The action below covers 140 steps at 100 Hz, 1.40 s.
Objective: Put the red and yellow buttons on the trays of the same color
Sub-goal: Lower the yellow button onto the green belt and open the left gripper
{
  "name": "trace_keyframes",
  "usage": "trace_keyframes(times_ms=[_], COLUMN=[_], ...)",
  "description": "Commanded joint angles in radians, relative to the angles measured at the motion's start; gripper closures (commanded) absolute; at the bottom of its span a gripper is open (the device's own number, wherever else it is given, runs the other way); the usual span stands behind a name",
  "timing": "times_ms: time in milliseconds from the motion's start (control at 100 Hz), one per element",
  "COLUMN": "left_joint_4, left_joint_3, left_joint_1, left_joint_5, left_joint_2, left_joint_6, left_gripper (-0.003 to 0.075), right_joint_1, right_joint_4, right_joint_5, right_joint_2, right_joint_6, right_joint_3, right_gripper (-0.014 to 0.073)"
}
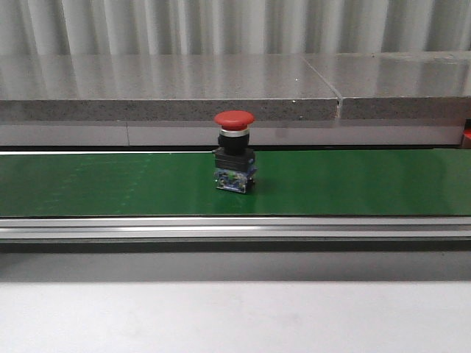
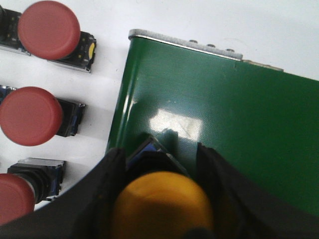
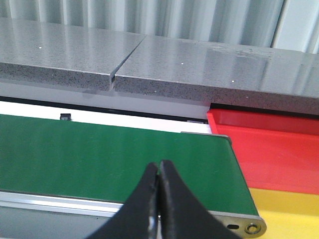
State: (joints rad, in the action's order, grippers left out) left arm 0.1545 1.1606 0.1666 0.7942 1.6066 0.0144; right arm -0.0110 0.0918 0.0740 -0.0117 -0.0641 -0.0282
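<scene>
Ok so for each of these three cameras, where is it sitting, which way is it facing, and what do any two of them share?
Front view: faces forward over the green belt; a red button stands there; no arm shows.
Left wrist view: looks down past the left tool, shut on a yellow button, over the belt's end and three red buttons on the white table.
Right wrist view: above the shut right tool, facing the belt, red tray and yellow tray.
Shared: the belt.

Cut off and hidden parts

The yellow button (image 2: 162,204) runs off the left wrist picture's edge, its body mostly hidden between the left hand (image 2: 162,199) fingers; the lowest red button (image 2: 12,199) is cropped; the red tray (image 3: 269,149) and yellow tray (image 3: 286,211) are cropped.
</scene>
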Motion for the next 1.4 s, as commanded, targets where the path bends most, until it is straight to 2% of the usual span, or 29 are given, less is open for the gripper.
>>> trace_keyframes(times_ms=[0, 100, 340, 430, 690, 880, 1120, 1390], left_joint_4=[0.014, 0.014, 0.014, 0.014, 0.04, 0.144, 0.167, 0.17], left_joint_3=[0.032, 0.032, 0.032, 0.032, 0.032, 0.032, 0.032, 0.015], left_joint_1=[-0.007, -0.007, -0.007, -0.007, -0.007, -0.019, -0.078, -0.088], left_joint_5=[-0.027, -0.018, 0.019, 0.024, 0.028, 0.013, -0.065, -0.178], left_joint_2=[-0.035, -0.035, -0.035, -0.035, -0.059, -0.13, -0.232, -0.432], left_joint_6=[0.003, 0.003, 0.028, 0.031, 0.067, 0.191, 0.237, 0.237], left_gripper=[0.0736, 0.0668, 0.0276, 0.0205, 0.0204, 0.0204, 0.0204, 0.0204], right_joint_1=[-0.003, -0.003, -0.003, -0.003, -0.003, -0.003, -0.003, -0.003], right_joint_4=[0.012, 0.012, 0.012, 0.012, 0.012, 0.012, 0.012, 0.012], right_joint_5=[-0.082, -0.082, -0.082, -0.082, -0.082, -0.082, -0.082, -0.082], right_joint_2=[0.002, 0.002, 0.002, 0.002, 0.002, 0.002, 0.002, 0.002], right_joint_6=[0.004, 0.004, 0.004, 0.004, 0.004, 0.004, 0.004, 0.004], right_joint_3=[0.006, 0.006, 0.006, 0.006, 0.006, 0.006, 0.006, 0.006], right_gripper=[0.0662, 0.0662, 0.0662, 0.0662, 0.0662, 0.0662, 0.0662, 0.0662])
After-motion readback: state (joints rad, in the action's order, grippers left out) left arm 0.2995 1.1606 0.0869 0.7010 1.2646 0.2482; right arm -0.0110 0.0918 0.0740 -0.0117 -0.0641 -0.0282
